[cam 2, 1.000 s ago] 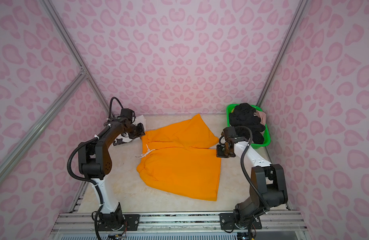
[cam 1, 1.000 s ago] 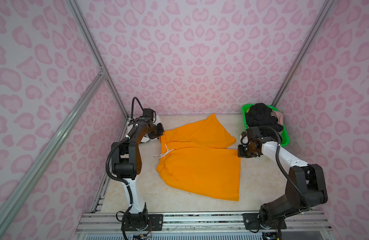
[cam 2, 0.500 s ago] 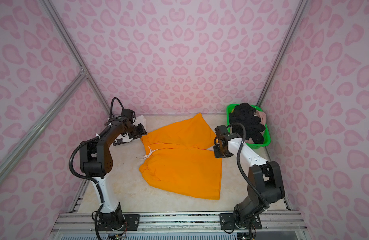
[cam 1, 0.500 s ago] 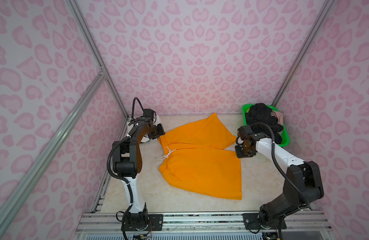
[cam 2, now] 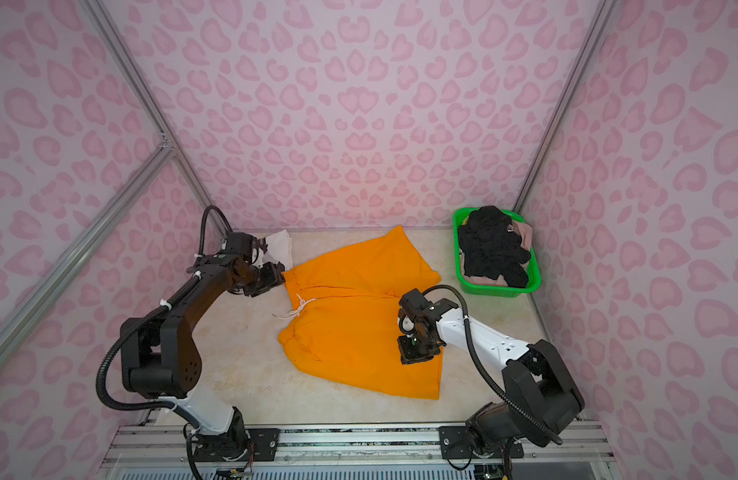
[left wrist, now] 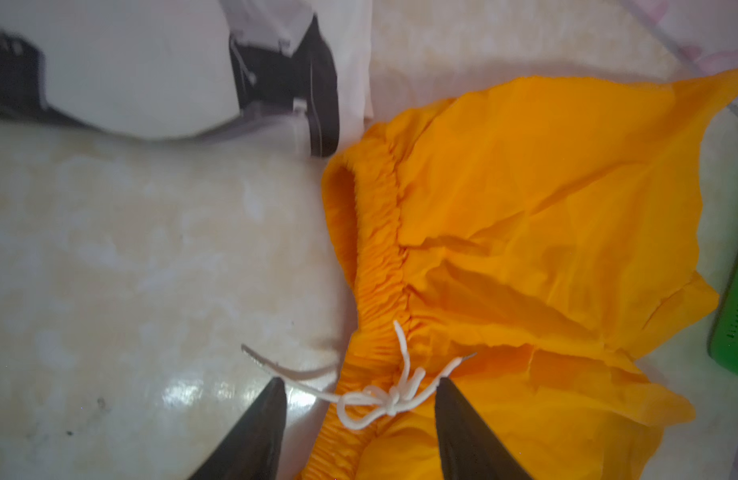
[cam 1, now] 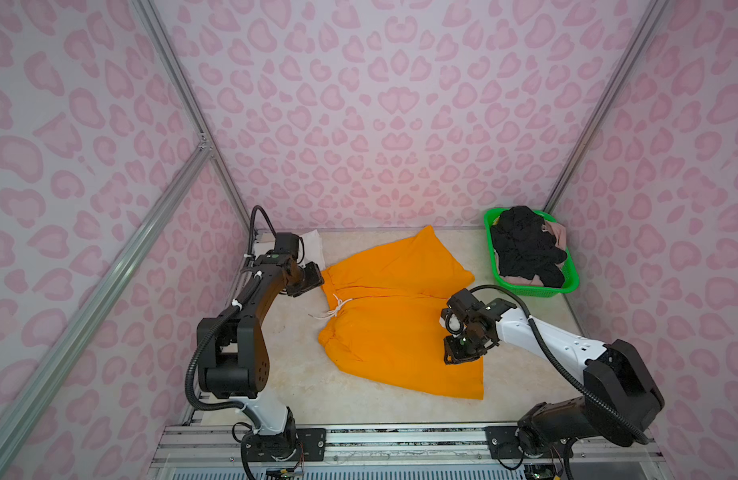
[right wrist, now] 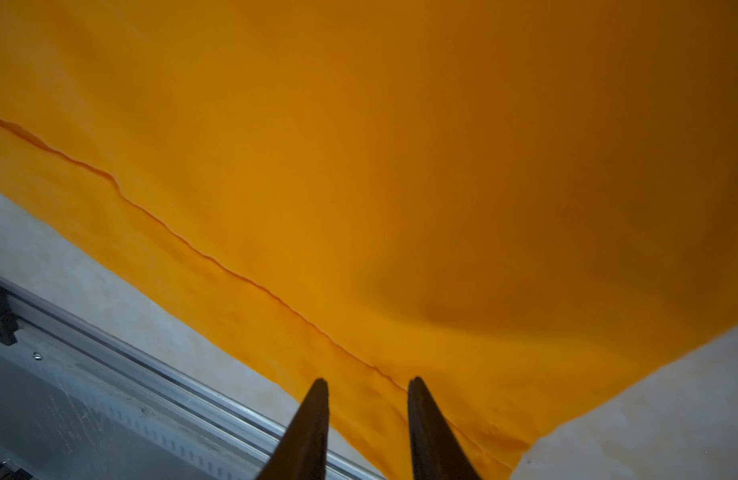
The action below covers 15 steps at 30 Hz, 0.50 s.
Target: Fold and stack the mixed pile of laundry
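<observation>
Orange drawstring shorts (cam 1: 400, 324) lie spread flat mid-table (cam 1: 301, 374), waistband at 9 o'clock, legs fanning to 1 and 5 o'clock. Looks laid out ready for folding; no fold made yet. The white drawstring (left wrist: 384, 399) trails off the waistband onto the bare table.

Left gripper (left wrist: 359, 380) is at the far end of the waistband, about 10 o'clock of the shorts. Jaws are apart, the cord knot shows between them, nothing is clamped. Right gripper (right wrist: 367, 380) is low over the near leg by its hem edge, about 4 o'clock of the shorts. Jaws are a little apart, no cloth pinched. Opposite ends probably means a two-handed grab for the fold.

White T-shirt with black print (cam 1: 313, 245) sits in the 10 o'clock corner, likely the stack spot. Green mesh basket (cam 1: 529, 291) at 2 o'clock holds the black knit piece (cam 1: 521, 245) over the beige-pink piece (cam 1: 556, 232), both waiting their turn.
</observation>
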Tool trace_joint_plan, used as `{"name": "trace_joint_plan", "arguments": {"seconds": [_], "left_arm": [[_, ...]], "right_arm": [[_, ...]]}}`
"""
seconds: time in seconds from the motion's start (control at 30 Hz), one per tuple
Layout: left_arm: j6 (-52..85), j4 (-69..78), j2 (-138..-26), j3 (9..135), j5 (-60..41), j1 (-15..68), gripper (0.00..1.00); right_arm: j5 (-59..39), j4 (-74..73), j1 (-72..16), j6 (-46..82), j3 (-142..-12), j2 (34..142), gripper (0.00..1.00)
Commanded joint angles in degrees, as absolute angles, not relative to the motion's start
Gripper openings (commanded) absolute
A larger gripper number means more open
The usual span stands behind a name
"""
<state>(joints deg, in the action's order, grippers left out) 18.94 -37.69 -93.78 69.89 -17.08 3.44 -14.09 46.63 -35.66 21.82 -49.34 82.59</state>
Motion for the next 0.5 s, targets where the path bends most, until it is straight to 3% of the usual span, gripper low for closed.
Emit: {"name": "trace_joint_plan", "arguments": {"seconds": [0.0, 0.23, 0.47], "left_arm": [[24.1, -35.9, -88.9, 61.3, -19.3, 4.5, 0.58], [29.5, -29.4, -84.9, 48.0, -17.9, 11.0, 0.59], [29.8, -24.2, -86.7, 44.8, -17.9, 12.1, 0.57]], "right_arm": [[-13.6, 47.2, -35.0, 24.2, -46.6, 83.2, 0.30], [-5.3, 49.8, -29.5, 25.4, -45.2, 83.0, 0.18], [2.5, 52.8, -28.1, 24.9, -50.8, 82.0, 0.18]]}}
